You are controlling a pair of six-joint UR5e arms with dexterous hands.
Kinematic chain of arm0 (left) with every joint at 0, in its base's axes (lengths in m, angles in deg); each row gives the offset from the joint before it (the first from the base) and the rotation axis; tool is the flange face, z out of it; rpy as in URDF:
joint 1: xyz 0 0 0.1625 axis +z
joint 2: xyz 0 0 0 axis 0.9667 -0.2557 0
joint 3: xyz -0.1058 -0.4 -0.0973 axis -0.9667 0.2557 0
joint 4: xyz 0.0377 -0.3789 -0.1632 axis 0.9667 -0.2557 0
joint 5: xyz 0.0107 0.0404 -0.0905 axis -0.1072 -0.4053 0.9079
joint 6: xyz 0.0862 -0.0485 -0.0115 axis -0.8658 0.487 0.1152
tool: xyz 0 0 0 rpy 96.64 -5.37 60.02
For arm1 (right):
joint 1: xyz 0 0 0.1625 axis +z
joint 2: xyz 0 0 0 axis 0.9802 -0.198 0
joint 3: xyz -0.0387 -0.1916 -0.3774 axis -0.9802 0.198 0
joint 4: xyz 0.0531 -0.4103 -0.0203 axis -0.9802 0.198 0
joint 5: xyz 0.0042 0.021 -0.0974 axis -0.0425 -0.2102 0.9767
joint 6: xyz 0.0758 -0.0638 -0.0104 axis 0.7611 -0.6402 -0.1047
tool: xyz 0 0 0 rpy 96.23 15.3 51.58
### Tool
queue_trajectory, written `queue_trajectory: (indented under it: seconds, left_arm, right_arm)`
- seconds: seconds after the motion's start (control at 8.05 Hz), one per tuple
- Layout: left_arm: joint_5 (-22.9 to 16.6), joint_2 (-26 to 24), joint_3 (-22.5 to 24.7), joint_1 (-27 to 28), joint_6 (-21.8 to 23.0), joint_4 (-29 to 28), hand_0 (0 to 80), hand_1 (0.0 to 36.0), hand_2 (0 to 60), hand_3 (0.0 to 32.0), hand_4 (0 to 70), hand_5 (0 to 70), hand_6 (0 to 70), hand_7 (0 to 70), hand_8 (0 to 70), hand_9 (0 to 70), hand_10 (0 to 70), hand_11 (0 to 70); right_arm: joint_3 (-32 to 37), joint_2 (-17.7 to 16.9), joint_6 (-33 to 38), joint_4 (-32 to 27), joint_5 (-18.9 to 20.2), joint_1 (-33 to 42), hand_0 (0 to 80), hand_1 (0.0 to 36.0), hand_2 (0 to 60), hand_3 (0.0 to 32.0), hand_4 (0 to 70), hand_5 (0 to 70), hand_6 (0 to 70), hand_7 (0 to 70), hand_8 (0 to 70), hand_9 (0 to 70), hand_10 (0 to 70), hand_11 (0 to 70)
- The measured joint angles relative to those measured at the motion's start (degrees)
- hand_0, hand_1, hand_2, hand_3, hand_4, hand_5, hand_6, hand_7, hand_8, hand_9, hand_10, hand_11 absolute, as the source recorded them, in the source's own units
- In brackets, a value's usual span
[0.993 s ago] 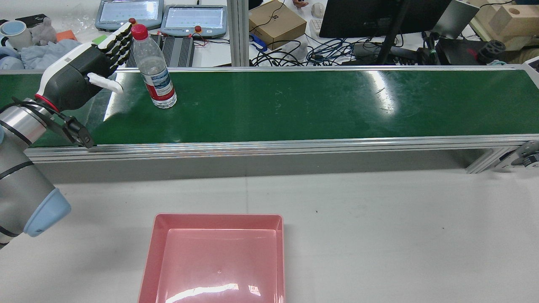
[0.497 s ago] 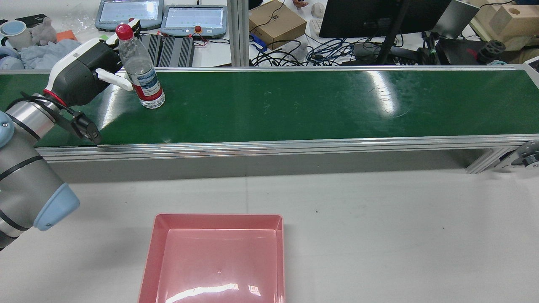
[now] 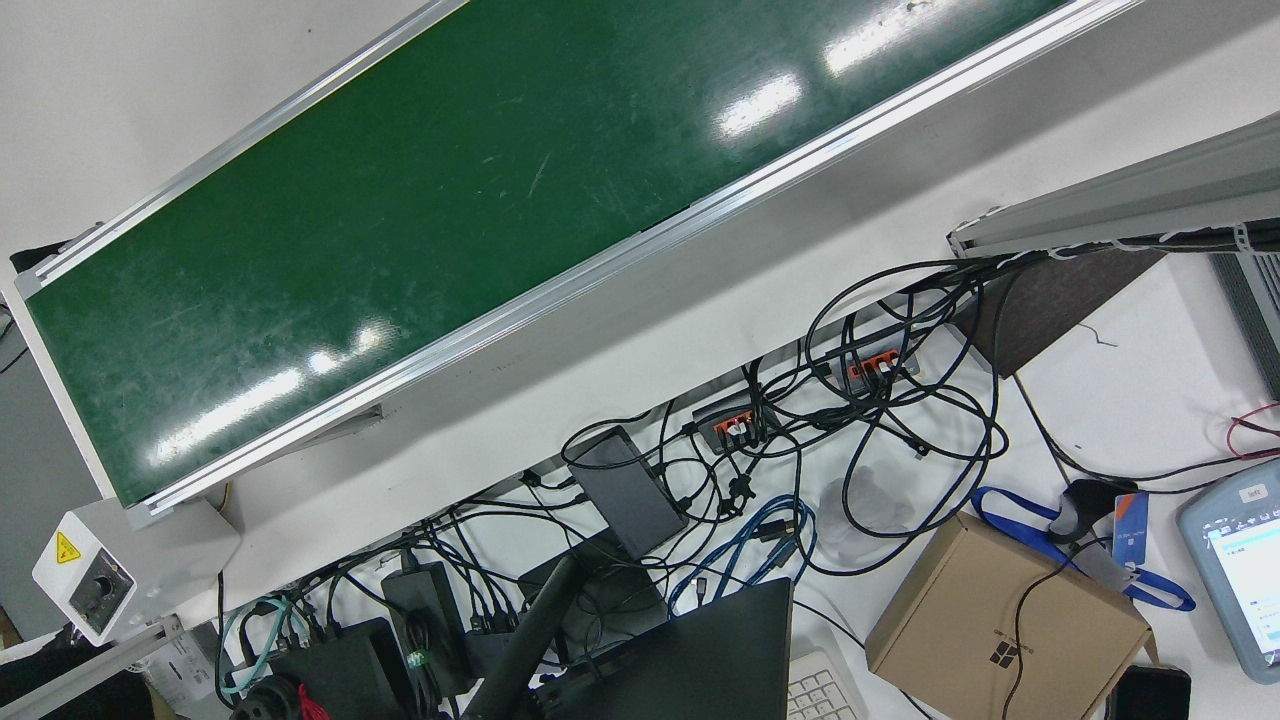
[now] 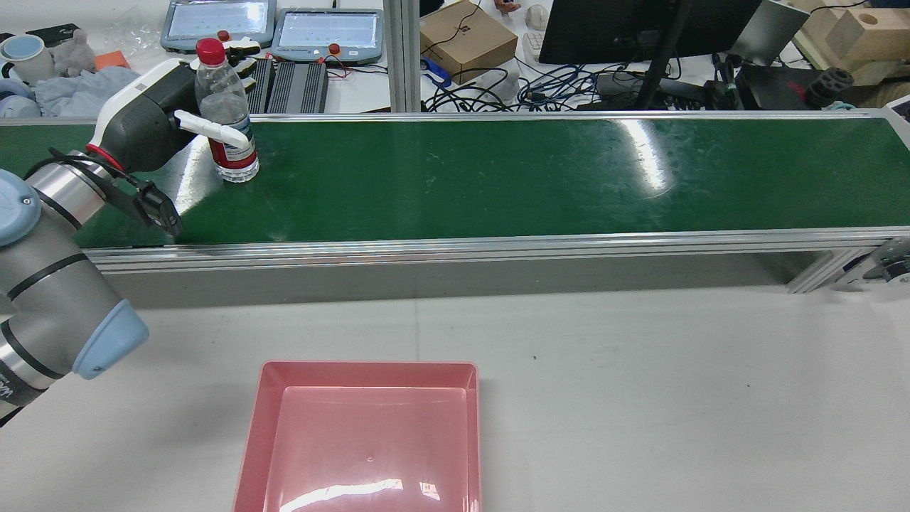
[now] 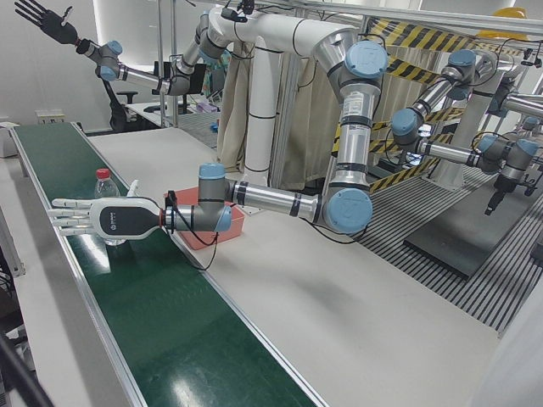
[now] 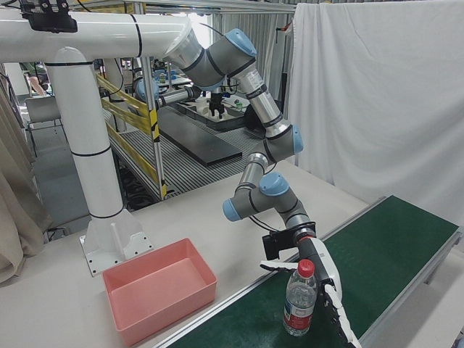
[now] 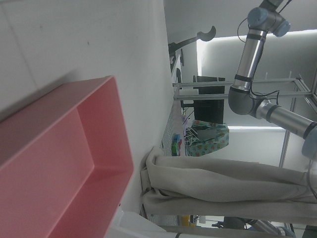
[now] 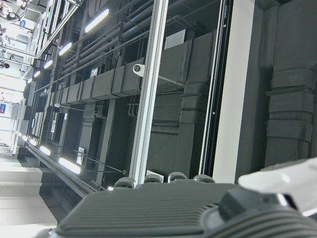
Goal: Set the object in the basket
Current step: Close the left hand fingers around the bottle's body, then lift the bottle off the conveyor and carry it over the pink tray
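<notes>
A clear water bottle (image 4: 226, 121) with a red cap and red label stands upright on the green conveyor belt (image 4: 498, 178), near its left end. My left hand (image 4: 153, 117) is beside it and open. Its white thumb crosses the front of the bottle and its fingers (image 4: 245, 60) reach behind it. In the right-front view the bottle (image 6: 299, 301) stands against the flat, stretched fingers (image 6: 332, 304). The left-front view shows the left hand (image 5: 102, 219) in front of the bottle (image 5: 108, 188). The pink basket (image 4: 366, 367) sits empty on the white table. My right hand (image 5: 38, 17) is raised high, fingers spread.
Aluminium rails edge the belt (image 4: 455, 245). Behind the belt lie teach pendants (image 4: 327, 32), a cardboard box (image 4: 466, 39), cables and a monitor. The white table (image 4: 640, 384) lies between belt and basket. The left arm's elbow (image 4: 64, 313) hangs over the table's left side.
The bottle has travelled left along the belt. My left hand moved toward it, and the thumb now crosses the bottle's front with the fingers behind it.
</notes>
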Motion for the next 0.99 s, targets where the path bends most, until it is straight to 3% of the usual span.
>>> queue_trajectory:
  seconds: [0.12,0.25,0.37,0.62,0.75,0.87,0.99]
  left_arm:
    - [0.1,-0.3,0.0,-0.2,-0.1,0.8,62.9,12.7,10.4,0.0,70.0,70.0,69.1,67.3,70.0,70.0,61.6,70.0]
    - [0.1,-0.4,0.0,-0.5,-0.1,1.6,58.4,18.7,49.2,0.0,70.0,70.0,70.0,70.0,70.0,70.0,66.3,70.0]
    - [0.0,-0.5,0.0,-0.7,-0.1,2.3,57.8,20.8,60.0,0.0,70.0,70.0,70.0,70.0,70.0,70.0,67.7,70.0]
    - [-0.3,-0.7,0.3,-1.1,-0.1,3.4,57.3,23.8,60.0,0.0,57.6,70.0,70.0,70.0,70.0,70.0,59.0,70.0]
    - [-0.4,-1.1,0.6,-1.2,0.0,4.2,56.7,23.0,60.0,0.0,52.6,70.0,66.1,68.6,70.0,70.0,56.2,70.0]
    - [-0.5,-1.3,1.4,-1.2,0.1,4.9,56.3,22.1,57.6,0.0,51.0,70.0,63.1,65.9,70.0,70.0,53.9,70.0]
    - [-0.6,-1.3,3.3,-1.2,0.2,5.4,56.7,21.5,51.0,0.0,47.8,70.0,59.5,63.5,70.0,70.0,50.7,70.0]
  right_arm:
    - [0.0,0.0,0.0,0.0,0.0,0.0,0.0,0.0,0.0,0.0,0.0,0.0,0.0,0.0,0.0,0.0,0.0,0.0]
    - [0.0,0.0,0.0,0.0,0.0,0.0,0.0,0.0,0.0,0.0,0.0,0.0,0.0,0.0,0.0,0.0,0.0,0.0]
    - [0.0,0.0,0.0,0.0,0.0,0.0,0.0,0.0,0.0,0.0,0.0,0.0,0.0,0.0,0.0,0.0,0.0,0.0]
    - [0.0,0.0,0.0,0.0,0.0,0.0,0.0,0.0,0.0,0.0,0.0,0.0,0.0,0.0,0.0,0.0,0.0,0.0]
    - [0.0,0.0,0.0,0.0,0.0,0.0,0.0,0.0,0.0,0.0,0.0,0.0,0.0,0.0,0.0,0.0,0.0,0.0]
    - [0.0,0.0,0.0,0.0,0.0,0.0,0.0,0.0,0.0,0.0,0.0,0.0,0.0,0.0,0.0,0.0,0.0,0.0]
    - [0.0,0.0,0.0,0.0,0.0,0.0,0.0,0.0,0.0,0.0,0.0,0.0,0.0,0.0,0.0,0.0,0.0,0.0]
